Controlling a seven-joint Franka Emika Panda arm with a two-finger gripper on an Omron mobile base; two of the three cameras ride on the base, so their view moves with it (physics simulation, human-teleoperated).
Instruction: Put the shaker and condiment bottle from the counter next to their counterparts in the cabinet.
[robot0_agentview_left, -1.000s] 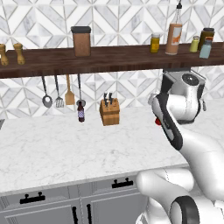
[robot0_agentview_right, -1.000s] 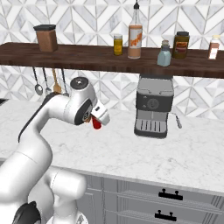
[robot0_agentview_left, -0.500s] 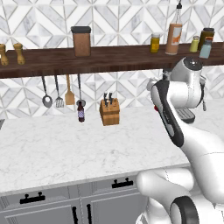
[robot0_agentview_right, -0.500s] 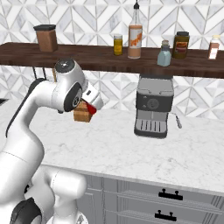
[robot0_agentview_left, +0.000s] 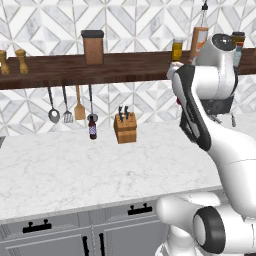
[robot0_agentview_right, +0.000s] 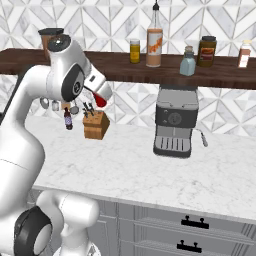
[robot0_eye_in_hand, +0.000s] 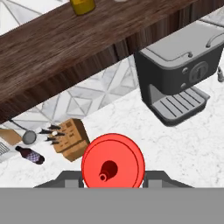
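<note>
change: arm lifted from counter height to just under cabinet (robot0_agentview_right: 125, 75) | gripper (robot0_eye_in_hand: 113, 180) part-closed around red condiment bottle (robot0_eye_in_hand: 113, 162) | carried airborne | next: place on shelf

base views: rear left/right, share shelf (robot0_agentview_left: 125, 70) | hand view: looks down, near shelf

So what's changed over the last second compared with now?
The gripper, still shut on the red bottle, has risen from counter height towards the shelf, swinging left in the right base view. The blue shaker, coffee machine and knife block stayed put.
</note>
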